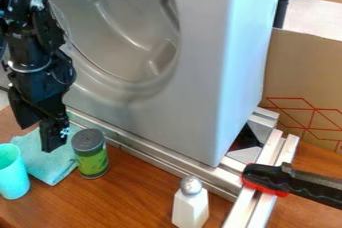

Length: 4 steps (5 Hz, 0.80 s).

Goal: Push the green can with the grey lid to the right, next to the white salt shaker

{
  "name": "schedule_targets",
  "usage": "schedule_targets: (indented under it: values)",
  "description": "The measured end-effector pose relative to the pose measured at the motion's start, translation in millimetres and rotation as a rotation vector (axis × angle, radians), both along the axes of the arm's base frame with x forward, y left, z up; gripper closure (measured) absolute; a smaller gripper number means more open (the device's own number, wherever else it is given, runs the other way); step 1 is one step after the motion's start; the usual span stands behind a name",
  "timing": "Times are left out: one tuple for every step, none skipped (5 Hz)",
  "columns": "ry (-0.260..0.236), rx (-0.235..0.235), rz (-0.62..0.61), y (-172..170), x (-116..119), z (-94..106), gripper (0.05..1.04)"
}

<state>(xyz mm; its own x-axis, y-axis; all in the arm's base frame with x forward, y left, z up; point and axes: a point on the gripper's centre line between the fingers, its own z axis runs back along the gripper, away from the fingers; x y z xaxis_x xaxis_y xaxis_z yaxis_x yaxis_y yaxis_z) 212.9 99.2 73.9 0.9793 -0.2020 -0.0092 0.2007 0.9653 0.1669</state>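
The black gripper (38, 133) hangs at the left, its two fingers apart with nothing seen between them. It is over or just above a folded teal cloth (48, 158); whether it touches the cloth I cannot tell. Right of the fingers stands an upright green can with a dark grey lid (91, 154). A turquoise cup (12, 172) stands upright at the left edge, beside the cloth. Farther right, near the bottom edge, is a white shaker with a silver top (191, 205), also upright.
A large grey washer-like housing (194, 72) rises behind the wooden table (137, 184), with metal rails (160, 156) along its base. A black and red clamp (284, 182) grips the rails at the right. Cardboard (304, 72) stands behind.
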Motion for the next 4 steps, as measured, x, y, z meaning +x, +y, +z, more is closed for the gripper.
schedule_targets:
  values:
    - [-0.004, 0.028, -0.011, 9.0, 14.5, -8.4, 0.083]
    - [-0.019, 0.076, -0.011, 18.0, 22.2, -8.5, 0.083]
    - [-0.014, 0.086, 0.006, 28.4, 28.5, -12.6, 0.083]
    - [0.001, 0.091, 0.014, 38.6, 34.0, -19.3, 0.083]
